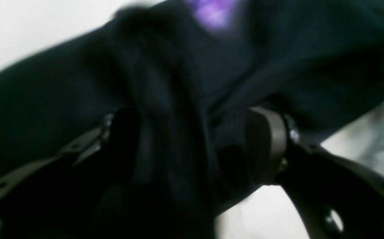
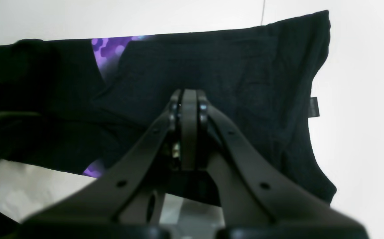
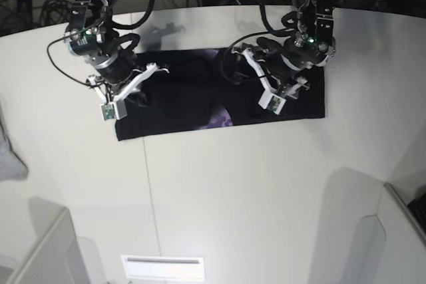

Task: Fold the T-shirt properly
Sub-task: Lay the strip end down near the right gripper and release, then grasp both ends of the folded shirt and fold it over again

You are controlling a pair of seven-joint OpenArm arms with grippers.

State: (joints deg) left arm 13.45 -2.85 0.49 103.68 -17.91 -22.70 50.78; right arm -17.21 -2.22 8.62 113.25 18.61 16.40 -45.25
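The white table [image 3: 219, 191] stood bare nearest me. Beyond it the T-shirt [image 3: 200, 108] lay flat as a long black band, a purple patch showing at its near edge. The right gripper [image 2: 189, 99] hung above one end with its jaws pressed together, holding nothing. The left gripper [image 1: 192, 142] sat over the other end, jaws spread, with folds of cloth bunched between them.

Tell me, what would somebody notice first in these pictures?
A big black T-shirt lies in a long strip across the far side of the white table, with a bit of purple print peeking out at its near edge. Two robot arms hang over it, the left gripper and right gripper, one near each end.
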